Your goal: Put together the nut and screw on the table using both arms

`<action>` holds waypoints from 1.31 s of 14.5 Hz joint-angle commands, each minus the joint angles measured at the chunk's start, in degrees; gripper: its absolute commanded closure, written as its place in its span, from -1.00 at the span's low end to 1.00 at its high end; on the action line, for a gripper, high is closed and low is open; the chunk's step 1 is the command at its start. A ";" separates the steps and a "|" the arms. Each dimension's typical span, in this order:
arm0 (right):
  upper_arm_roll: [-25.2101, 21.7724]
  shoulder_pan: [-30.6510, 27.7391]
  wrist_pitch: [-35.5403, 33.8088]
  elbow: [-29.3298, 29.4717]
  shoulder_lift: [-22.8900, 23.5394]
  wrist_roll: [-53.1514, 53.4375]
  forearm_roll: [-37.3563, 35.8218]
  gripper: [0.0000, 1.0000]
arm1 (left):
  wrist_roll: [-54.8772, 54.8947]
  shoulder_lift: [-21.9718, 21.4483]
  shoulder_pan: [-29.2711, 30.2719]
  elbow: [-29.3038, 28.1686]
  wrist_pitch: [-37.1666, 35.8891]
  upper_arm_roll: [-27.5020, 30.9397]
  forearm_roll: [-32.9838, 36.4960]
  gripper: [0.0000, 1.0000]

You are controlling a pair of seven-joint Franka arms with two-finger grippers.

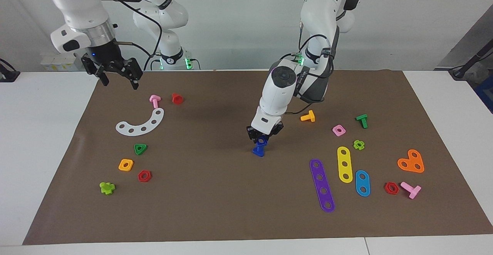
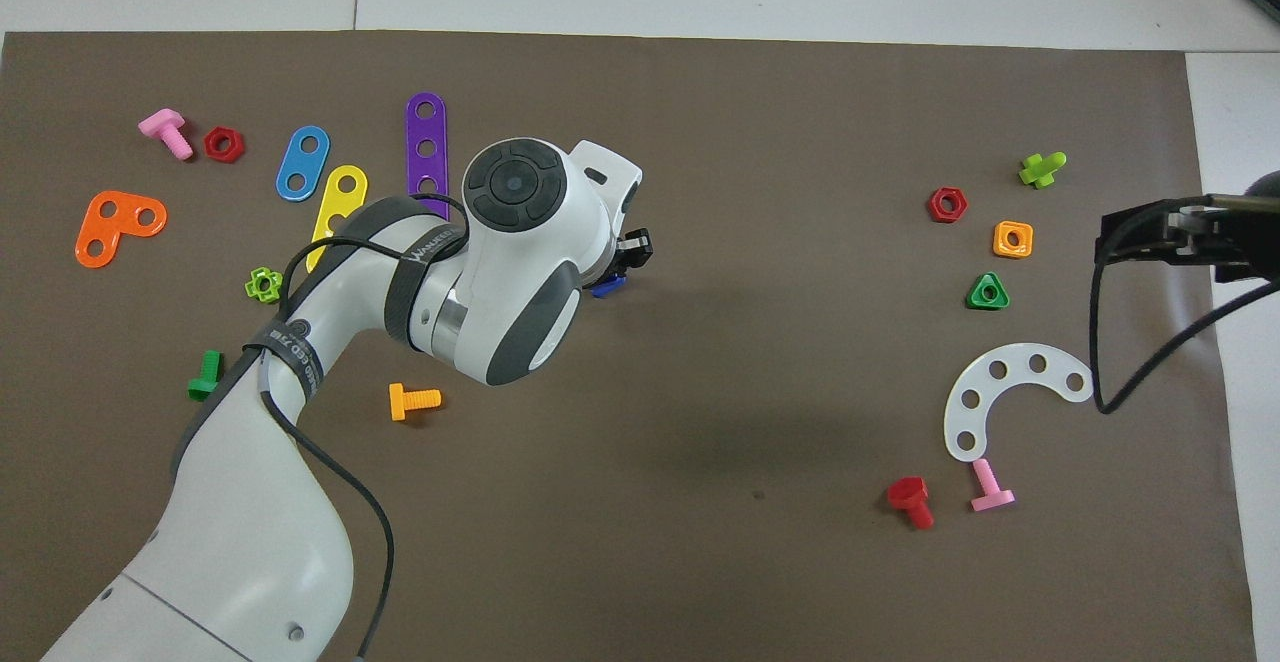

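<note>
My left claw (image 1: 262,138) is down at mid-table, closed on the blue nut (image 1: 262,141) atop the screw (image 1: 259,150); threading comes next. My right claw (image 1: 114,72) waits open, raised.

The white table (image 1: 42,151) carries a brown mat (image 1: 215,201); on the mat, coloured plastic nuts, bolts and perforated strips lie scattered.

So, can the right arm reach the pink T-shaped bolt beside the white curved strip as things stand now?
Probably yes. The right gripper hangs open, holding nothing, above the mat's edge close to the pink T-shaped bolt. Nothing stands between them; the red bolt lies beside it, apart, and the white curved strip touches its shaft end.
</note>
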 commanded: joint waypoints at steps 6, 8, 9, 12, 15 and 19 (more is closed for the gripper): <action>0.38 -3.46 -6.50 0.99 -0.61 -7.10 1.20 -1.00 | -1.28 1.53 -1.22 -0.27 3.12 1.26 2.12 1.00; 0.38 -3.37 -6.50 0.72 -0.79 -6.92 1.29 -1.00 | -1.37 1.53 -1.22 -0.63 3.65 1.26 2.12 1.00; 0.47 -3.28 -6.50 0.63 -0.79 -7.01 1.20 -1.00 | -1.37 1.53 -1.31 -0.72 3.56 1.26 2.12 1.00; 0.47 -3.37 -6.50 0.63 -0.79 -7.18 1.20 -1.00 | -1.46 1.53 -1.48 -2.12 4.08 1.26 2.21 1.00; 0.56 -2.93 -6.33 0.63 -0.88 -7.36 1.11 -1.00 | -2.34 1.53 -1.92 -2.74 4.44 1.26 2.21 1.00; 0.56 -3.37 -5.18 -0.25 -1.23 -8.06 2.95 -1.00 | -2.34 1.09 -2.80 -5.20 6.55 1.88 2.82 1.00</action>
